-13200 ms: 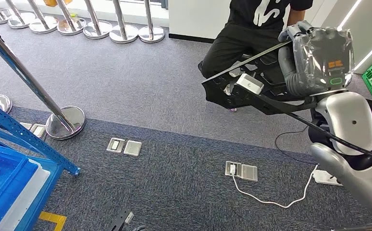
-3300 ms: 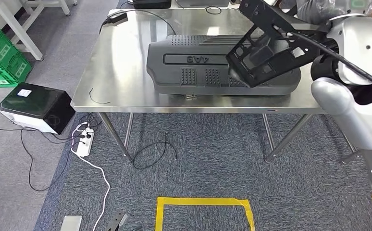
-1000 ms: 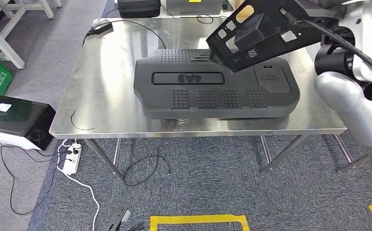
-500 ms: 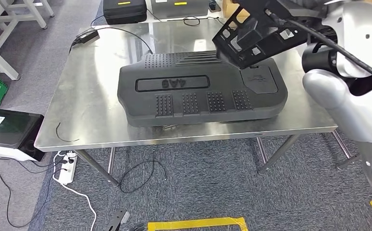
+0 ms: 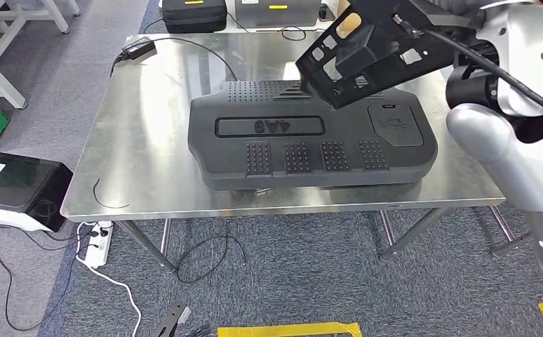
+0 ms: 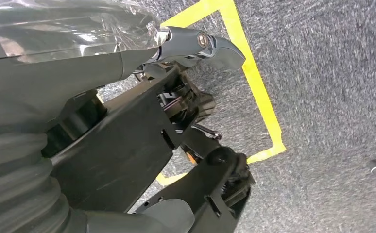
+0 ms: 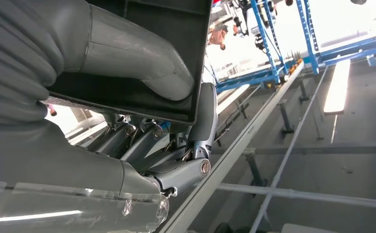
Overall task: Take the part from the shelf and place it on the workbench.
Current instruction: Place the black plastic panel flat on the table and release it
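Note:
A black open-frame part [image 5: 367, 53] hangs tilted in the air over the right rear of the steel workbench [image 5: 149, 119], carried on my right arm [image 5: 507, 133]. In the right wrist view my right hand [image 7: 79, 160] grips this part [image 7: 176, 14], thumb [image 7: 142, 58] pressed on its flat face and the darker fingers underneath. The held part partly overlaps a large black ribbed cover [image 5: 311, 140] that lies flat on the bench. My left hand [image 6: 103, 63] hangs down over grey carpet and holds nothing, one finger [image 6: 200, 41] stretched out.
A black case [image 5: 191, 14] and a grey case [image 5: 276, 10] stand behind the bench. A power adapter with its cable [image 5: 137, 48] lies at the bench's far left corner. On the floor are a black box [image 5: 16, 189], a power strip [image 5: 93, 242] and yellow tape [image 5: 290, 328].
The camera has turned from the blue shelf and floor to the workbench and keeps shifting slightly. The black frame part stays in my right hand above the bench.

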